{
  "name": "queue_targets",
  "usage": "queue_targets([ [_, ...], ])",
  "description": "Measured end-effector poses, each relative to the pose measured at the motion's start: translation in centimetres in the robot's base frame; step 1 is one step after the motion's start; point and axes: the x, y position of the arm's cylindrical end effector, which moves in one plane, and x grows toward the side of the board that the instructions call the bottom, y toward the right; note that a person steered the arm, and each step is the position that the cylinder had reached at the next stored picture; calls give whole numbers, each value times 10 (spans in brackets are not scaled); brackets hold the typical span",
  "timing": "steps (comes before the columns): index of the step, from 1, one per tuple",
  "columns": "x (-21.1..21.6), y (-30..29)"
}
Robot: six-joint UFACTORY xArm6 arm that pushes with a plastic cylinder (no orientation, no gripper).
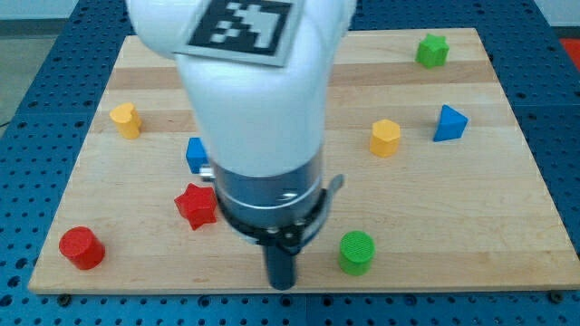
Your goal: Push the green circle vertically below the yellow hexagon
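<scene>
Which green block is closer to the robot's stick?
The green circle, low on the board just to the view's right of my tip. The other green block, star-like, sits far off at the view's top right.

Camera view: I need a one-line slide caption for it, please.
Arm's rod tip at the board's bottom edge, just left of the green circle; yellow hexagon above it, slightly to the right.

This is a robotics lab bench: a pale wooden worktop [507, 226] lies on a blue metal perforated base plate [27, 91] with a regular grid of mounting holes. A white robot arm [254, 100] carrying a black-and-white fiducial marker [243, 23] hangs over it. Small coloured plastic test blocks are scattered across the wood, such as a green cylinder [356, 252] near the front edge.
</scene>
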Motion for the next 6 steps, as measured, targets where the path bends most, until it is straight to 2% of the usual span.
queue_targets([
  [1,0,68],
  [3,-17,86],
  [5,-17,71],
  [6,-17,87],
])
